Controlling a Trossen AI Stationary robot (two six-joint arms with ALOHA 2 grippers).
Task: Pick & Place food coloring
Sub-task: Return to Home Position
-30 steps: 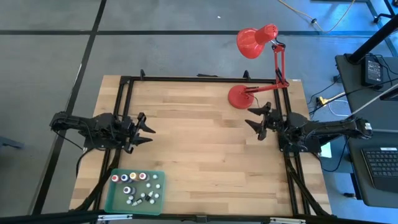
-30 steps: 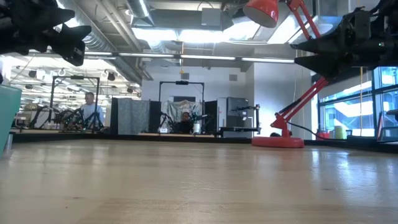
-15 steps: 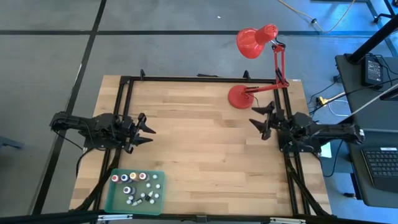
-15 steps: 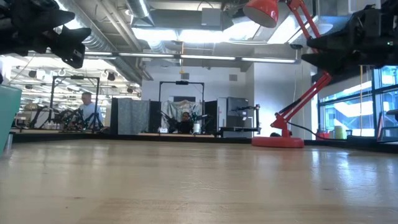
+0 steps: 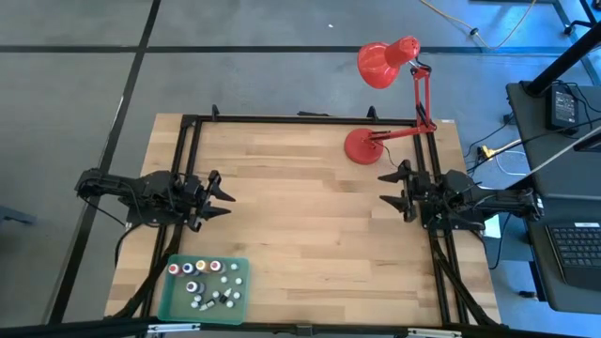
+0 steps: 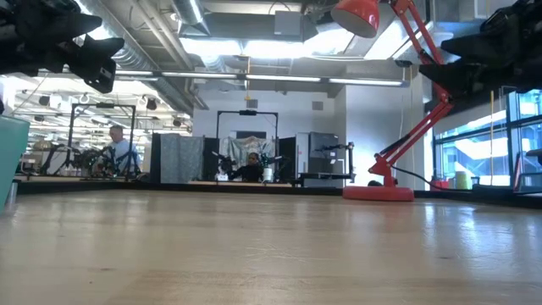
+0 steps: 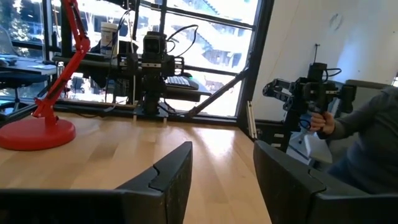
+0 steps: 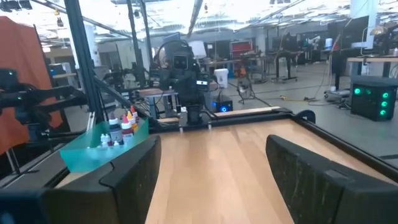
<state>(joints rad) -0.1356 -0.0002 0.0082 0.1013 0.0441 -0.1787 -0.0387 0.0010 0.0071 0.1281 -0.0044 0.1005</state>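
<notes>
Two arms flank the wooden worktop (image 5: 300, 235), one at each side edge. The red lamp (image 5: 362, 145) stands at the far right corner, and the right gripper (image 5: 383, 188), fingers spread and empty, hovers near it; a wide swing could clip its base. The left gripper (image 5: 225, 199) is likewise spread and empty. At the near left corner, the green tray (image 5: 172, 306) holds the food coloring (image 5: 201, 267).

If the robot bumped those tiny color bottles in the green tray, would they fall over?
Probably, yes. The bottles look tall and thin, standing upright in the right wrist view, so a nudge would likely tip them. Being round, they might roll, though the green tray wall should catch them. They look tiny, so likely very light.
</notes>
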